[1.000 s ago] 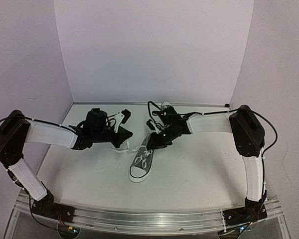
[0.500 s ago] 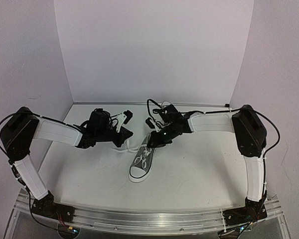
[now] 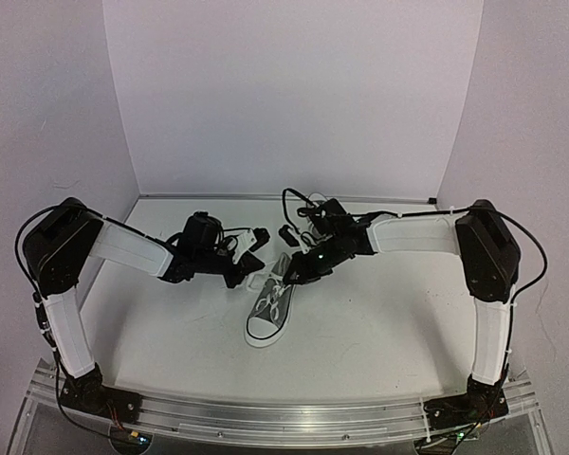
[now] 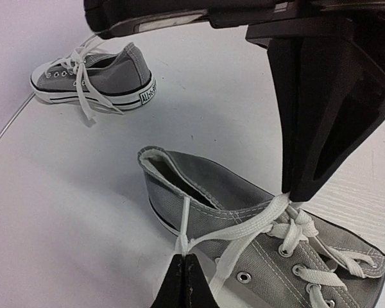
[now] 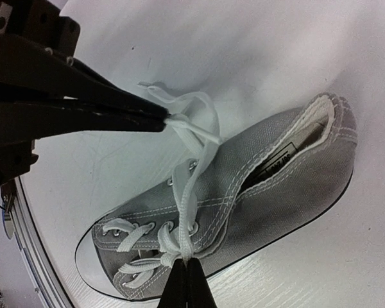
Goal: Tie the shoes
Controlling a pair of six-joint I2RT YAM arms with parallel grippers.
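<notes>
Top external view: both pincers reach inward over the white worktop point(image 3: 389, 322) and meet above one grey shoe. This near shoe point(image 3: 268, 315) stands on its sole mid-worktop, with its white toe cap toward the near edge and its heel toward the back. Left pincer point(image 3: 257, 264) sits just left of the shoe's collar. Right pincer point(image 3: 291, 275) sits over the collar end of the lacing. The two tips are near each other, not touching.

Left wrist view: the left pincer's fingers are pressed together with no gap, nipping a strand of white lace point(image 4: 247, 224) between the tips beside the shoe's side wall. From there the lace runs straight across to the right pincer's tip, which sits on the crossing at the topmost eyelets.

Right wrist view: the right pincer's fingers are likewise closed flat together, tips pinching the lace where it crosses over the tongue. The left pincer comes in from the side, closed on a loose loop of lace held off the shoe's flank.

Far shoe point(image 4: 96, 76) stands upright well apart, toward the back of the worktop. In the top view it is mostly hidden behind the right arm point(image 3: 412, 232). Its lace ends trail down over its side; whether they are knotted I cannot tell at this size.
</notes>
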